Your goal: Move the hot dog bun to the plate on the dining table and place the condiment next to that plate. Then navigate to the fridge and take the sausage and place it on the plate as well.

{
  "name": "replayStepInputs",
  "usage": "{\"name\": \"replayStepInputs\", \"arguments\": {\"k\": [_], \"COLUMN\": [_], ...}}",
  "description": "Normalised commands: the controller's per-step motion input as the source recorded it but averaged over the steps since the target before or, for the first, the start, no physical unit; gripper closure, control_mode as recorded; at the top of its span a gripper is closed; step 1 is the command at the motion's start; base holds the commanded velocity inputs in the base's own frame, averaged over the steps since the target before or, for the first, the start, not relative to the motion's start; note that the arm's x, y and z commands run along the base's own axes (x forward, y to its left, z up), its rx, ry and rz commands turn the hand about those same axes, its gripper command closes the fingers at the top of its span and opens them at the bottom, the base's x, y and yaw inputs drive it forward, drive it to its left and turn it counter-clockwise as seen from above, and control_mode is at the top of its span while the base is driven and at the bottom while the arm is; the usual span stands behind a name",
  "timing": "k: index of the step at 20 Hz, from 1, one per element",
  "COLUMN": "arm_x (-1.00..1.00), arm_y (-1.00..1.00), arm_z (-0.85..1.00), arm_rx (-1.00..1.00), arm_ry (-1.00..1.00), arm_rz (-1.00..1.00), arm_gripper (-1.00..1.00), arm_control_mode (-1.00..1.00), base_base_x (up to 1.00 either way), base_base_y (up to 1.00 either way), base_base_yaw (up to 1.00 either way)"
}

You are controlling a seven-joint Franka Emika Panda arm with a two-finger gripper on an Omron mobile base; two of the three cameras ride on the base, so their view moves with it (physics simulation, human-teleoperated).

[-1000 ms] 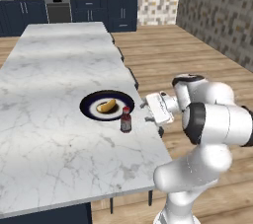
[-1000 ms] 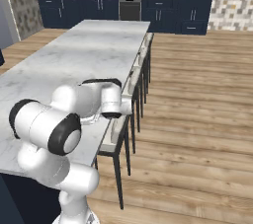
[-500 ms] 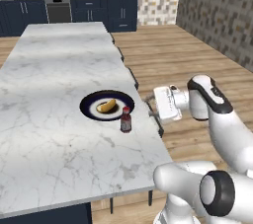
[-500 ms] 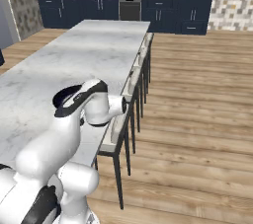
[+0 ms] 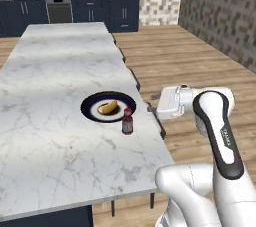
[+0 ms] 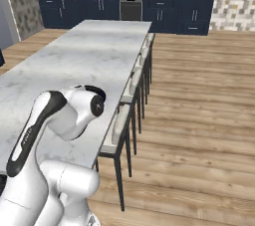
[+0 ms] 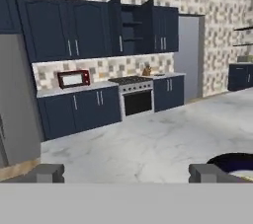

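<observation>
The hot dog bun (image 5: 107,107) is lying on the dark plate (image 5: 91,105), and that plate is sitting on the long marble counter (image 5: 55,71), close to the edge nearest the arm. The condiment bottle (image 5: 127,121), dark red with a red cap, is standing upright just beside the plate, on the side facing the robot and touching or nearly touching the rim.

In the left base view the end effector (image 5: 153,109) is hanging off the edge of the counter, beside the stools (image 5: 154,121), level with the plate and apart from the bottle. Its white hand is lying roughly level and pointing back across the counter. In the hand view the end effector (image 7: 127,172) is showing two grey finger tips (image 7: 45,172) spread wide at the bottom, with nothing between them: the jaws are standing fully open and empty.

The hand camera is looking across the marble top toward navy cabinets (image 7: 74,109), a stove (image 7: 136,97) and a red microwave (image 7: 73,78) on the far worktop. A sliver of the plate (image 7: 232,161) is peeking in at the lower right.

From the right base view, the arm's elbow is blocking the near end of the counter (image 6: 84,56), and a row of stools (image 6: 130,100) is lining the counter's side above the wooden floor (image 6: 199,100).
</observation>
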Motion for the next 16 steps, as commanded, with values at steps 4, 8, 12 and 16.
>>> {"name": "replayStepInputs", "arguments": {"k": [4, 8, 12, 16], "arm_x": [-0.66, -0.65, -0.81, -0.98], "arm_y": [0.08, 0.02, 0.0, 0.0], "arm_z": [0.63, 0.65, 0.53, 0.27], "arm_rx": [0.0, 0.01, 0.08, 0.06], "arm_ry": [0.27, 0.31, 0.31, 0.25], "arm_rz": [-0.3, -0.29, -0.3, -0.34], "arm_gripper": [-1.0, -1.0, -1.0, -1.0], "arm_control_mode": [-1.0, -1.0, -1.0, -1.0], "base_base_x": [0.0, 0.0, 0.0, 0.0], "base_base_y": [0.0, 0.0, 0.0, 0.0], "base_base_yaw": [0.0, 0.0, 0.0, 0.0]}}
